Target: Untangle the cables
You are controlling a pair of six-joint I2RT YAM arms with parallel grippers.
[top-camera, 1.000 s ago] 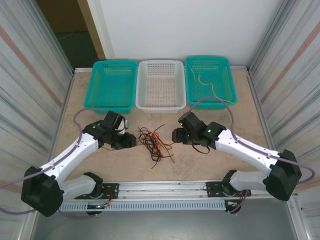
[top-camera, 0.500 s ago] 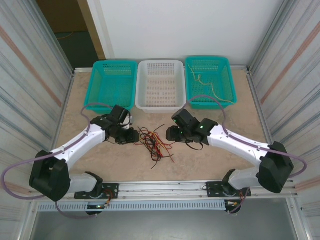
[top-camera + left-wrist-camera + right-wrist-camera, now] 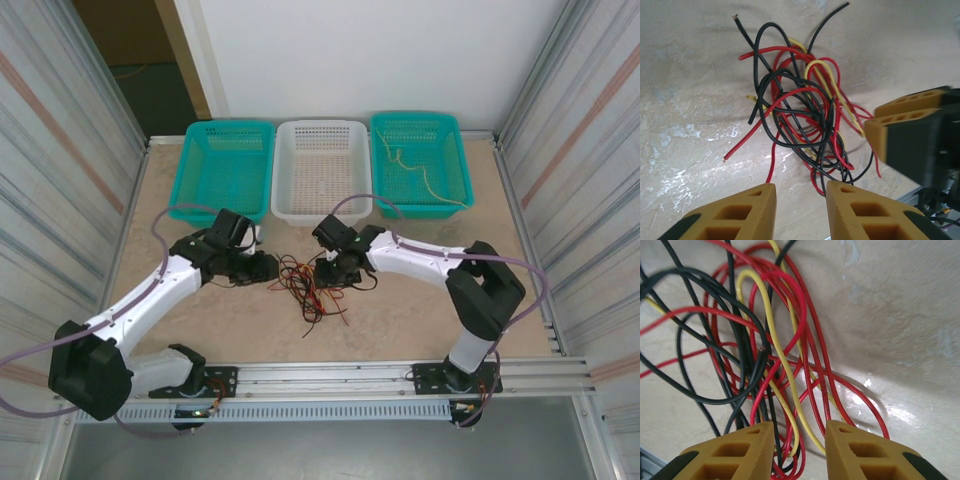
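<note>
A: Your left gripper, what's it doing?
B: Partly open, nothing between its fingers. It sits well above the table, with its tips just short of the left side of the cables.
A: And your right gripper?
B: Partly open too. A yellow wire and a few red strands lie below its fingers. You aren't clamped on anything. It's at the right edge of the tangle, facing your left gripper.
A: Where are the cables?
B: One knot of red, black and yellow, mid-table, between the two grippers and near the white basket. Loose ends trail toward the arm bases.
A: Anything else?
B: The left teal basket and right teal basket flank the white one. There's a pale wire in the right one.
</note>
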